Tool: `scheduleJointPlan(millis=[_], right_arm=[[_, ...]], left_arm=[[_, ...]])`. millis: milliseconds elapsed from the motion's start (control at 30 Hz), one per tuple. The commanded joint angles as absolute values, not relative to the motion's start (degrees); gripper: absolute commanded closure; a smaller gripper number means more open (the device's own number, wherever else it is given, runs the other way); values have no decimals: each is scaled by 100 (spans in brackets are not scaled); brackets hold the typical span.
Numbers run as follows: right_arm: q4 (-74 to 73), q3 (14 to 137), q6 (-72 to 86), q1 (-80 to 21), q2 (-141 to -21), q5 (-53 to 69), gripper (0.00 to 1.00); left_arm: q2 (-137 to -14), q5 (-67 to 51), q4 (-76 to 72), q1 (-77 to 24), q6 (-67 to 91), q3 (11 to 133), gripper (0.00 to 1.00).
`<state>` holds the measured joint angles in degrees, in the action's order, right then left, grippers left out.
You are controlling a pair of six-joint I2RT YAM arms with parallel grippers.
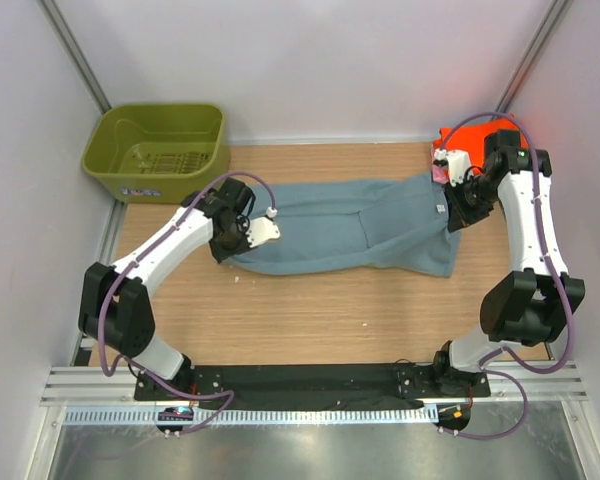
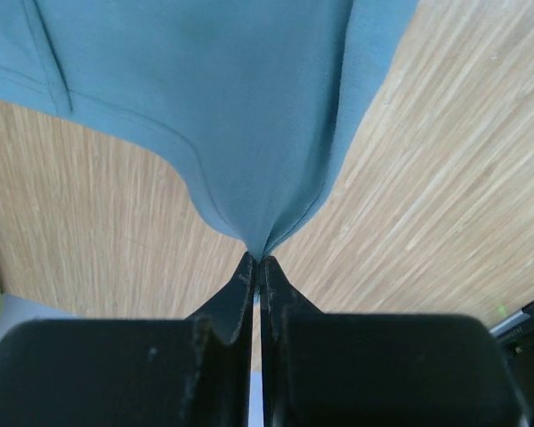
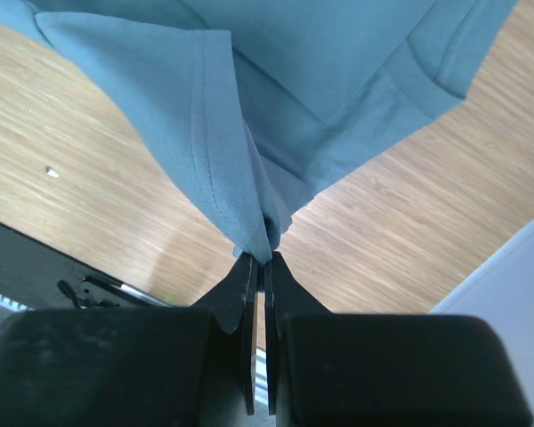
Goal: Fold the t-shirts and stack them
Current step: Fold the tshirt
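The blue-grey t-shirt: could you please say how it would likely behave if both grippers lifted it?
Probably floppy: the blue-grey t-shirt bunches into folds at the left gripper and right gripper. Its middle, lying on the table, would likely sag.

No lettering, brand, number or sign can be read in any view. The olive-green basket [image 1: 180,186] has a pale patch [image 1: 145,191] on its front wall that could be a sticker, but it is too small to make out. The blue-grey t-shirt [image 1: 350,235] has a small white tag [image 1: 442,208] near its right end, and no print can be read on it. Both wrist views show plain cloth, bare wood-grain worktop [image 2: 445,196], the black rail at the table's edge and a pale wall, with no markings.
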<state>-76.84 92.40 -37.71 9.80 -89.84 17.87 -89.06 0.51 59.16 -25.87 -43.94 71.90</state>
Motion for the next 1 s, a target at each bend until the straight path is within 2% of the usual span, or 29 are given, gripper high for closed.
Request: scheduleJointPlan(millis=[0,533,967], right_arm=[[-7331,9554,-3753,914,-8938,1486,99],[-6232,10143,-3744,624,-9659,1248,99],[-5643,10731,-3516,624,-10485,1169,99]], left_arm=[[-8965,246,5599,-2575,-4368,7453,100],[-9835,1213,4360,-2286,-3999,8217,100],[-10643,1371,4254,-1916,-3894,8903,100]])
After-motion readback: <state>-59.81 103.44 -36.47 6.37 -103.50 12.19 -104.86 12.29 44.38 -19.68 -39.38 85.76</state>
